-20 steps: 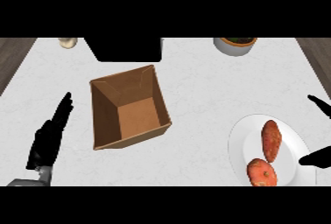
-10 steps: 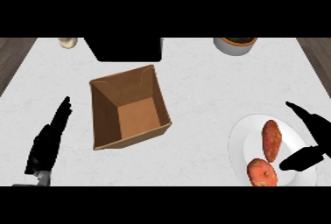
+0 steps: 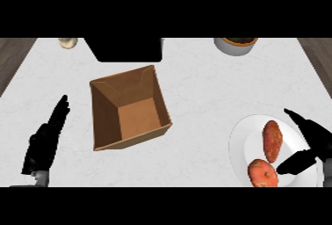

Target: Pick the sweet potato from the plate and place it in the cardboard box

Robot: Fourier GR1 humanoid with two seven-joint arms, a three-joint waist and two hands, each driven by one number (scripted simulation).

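A long reddish-brown sweet potato (image 3: 272, 141) lies on a white plate (image 3: 243, 140) at the lower right of the counter. A rounder orange-red piece (image 3: 262, 172) lies just below it on the same plate. My right hand (image 3: 312, 145) hovers over the plate's right side, open, fingers pointing up-left and thumb reaching toward the round piece; it holds nothing. An open cardboard box (image 3: 127, 107) stands at centre left, with nothing inside. My left hand (image 3: 44, 143) rests open at the left edge, fingers up.
A white pot with dark contents (image 3: 236, 45) stands at the back right. A black block (image 3: 126, 49) sits at the back centre, and a small pale object (image 3: 67, 42) at the back left. Wooden floor shows beyond both counter sides.
My right hand has moved in from the right edge toward the left, over the plate's right side. The left hand has moved slightly left; the box and sweet potato have not moved.
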